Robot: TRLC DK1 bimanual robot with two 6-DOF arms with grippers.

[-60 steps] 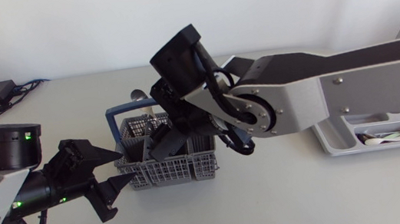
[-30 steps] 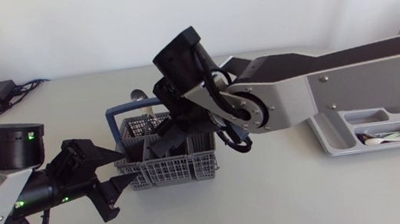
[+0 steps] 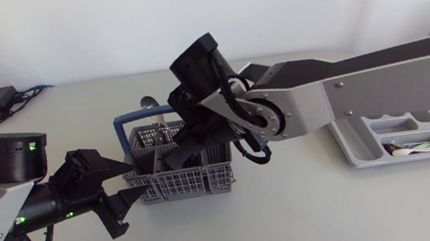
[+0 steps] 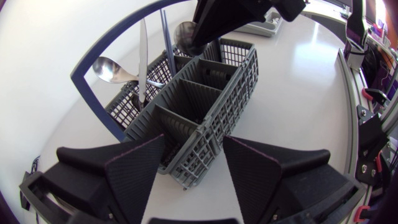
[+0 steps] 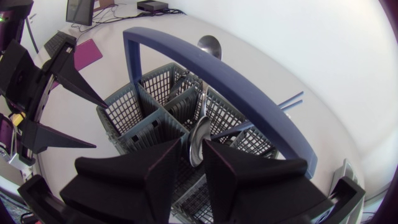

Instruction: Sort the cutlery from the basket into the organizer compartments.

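The spoon stands bowl-up in a middle cell of the grey cutlery basket, and the right gripper is down on it, fingers pinched in from both sides of the bowl. That's a grasp, with the fingers set close. From the left wrist camera the same spoon pokes up just under those black fingers, at the basket's far end.

The rest of the cutlery waits in the end cells under the blue hoop handle: a second spoon leaning outward, a table knife upright beside it, and a pair of blue chopsticks slanting up past the handle. The cells nearest the left arm look bare, though their floors are partly hidden.

The left gripper sits at the basket's near end, spread wide, with the corner of the mesh wall between the two wedge fingers and neither one pressing on it. It's released and holding nothing. From above, that gripper hangs above the table against the basket's short side, green lights glowing along its arm.

The right arm comes in from the right edge and crosses the middle. Behind it, well apart from the basket, sits the grey organizer, with a pale piece of cutlery lying in its front compartment
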